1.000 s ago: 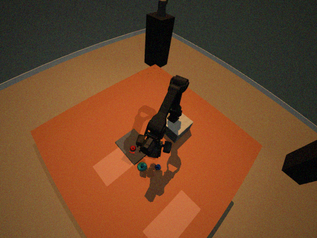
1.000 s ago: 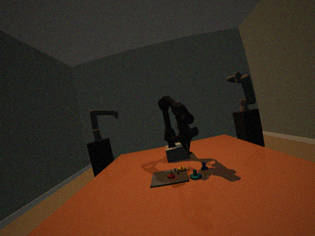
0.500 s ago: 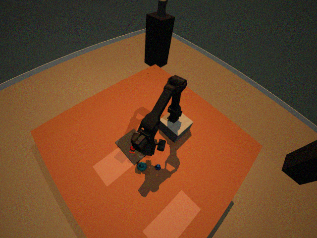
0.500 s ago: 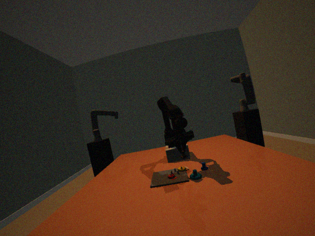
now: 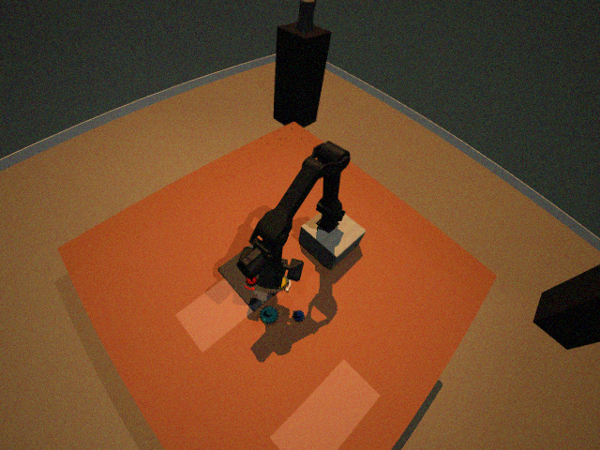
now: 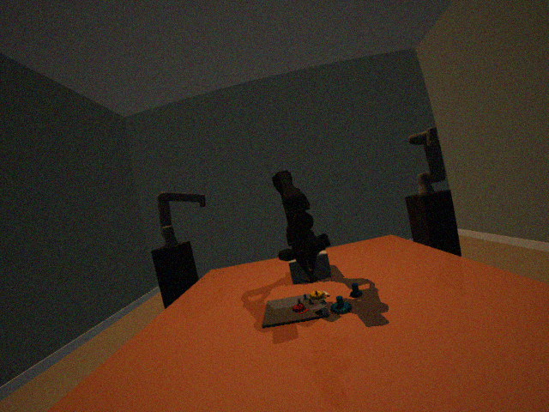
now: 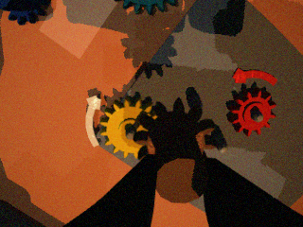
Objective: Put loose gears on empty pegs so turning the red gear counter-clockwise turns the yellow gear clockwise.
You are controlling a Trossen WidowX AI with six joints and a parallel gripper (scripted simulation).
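Observation:
My gripper (image 6: pixel 310 275) (image 7: pixel 180 165) is shut on a dark gear (image 7: pixel 175 123), held above the grey board (image 5: pixel 230 271) (image 6: pixel 279 315) (image 7: pixel 284 61). In the wrist view the held gear overlaps the right side of the yellow gear (image 5: pixel 283 281) (image 6: pixel 316 294) (image 7: pixel 117 127). The red gear (image 5: pixel 250 280) (image 6: pixel 298 306) (image 7: pixel 251 113) sits farther right. An empty peg (image 7: pixel 193 98) shows just beyond the held gear, and another peg (image 7: pixel 216 136) at its right. Loose on the table stand a teal gear (image 5: pixel 268 315) (image 6: pixel 340 306) and a blue gear (image 5: pixel 298 315) (image 6: pixel 356 293).
A white arrow (image 7: pixel 91 123) lies beside the yellow gear and a red arrow (image 7: pixel 256 77) beside the red one. The arm's pale base block (image 5: pixel 346 234) stands behind the board. The arm hides part of the board in the top view. Shadows darken the board.

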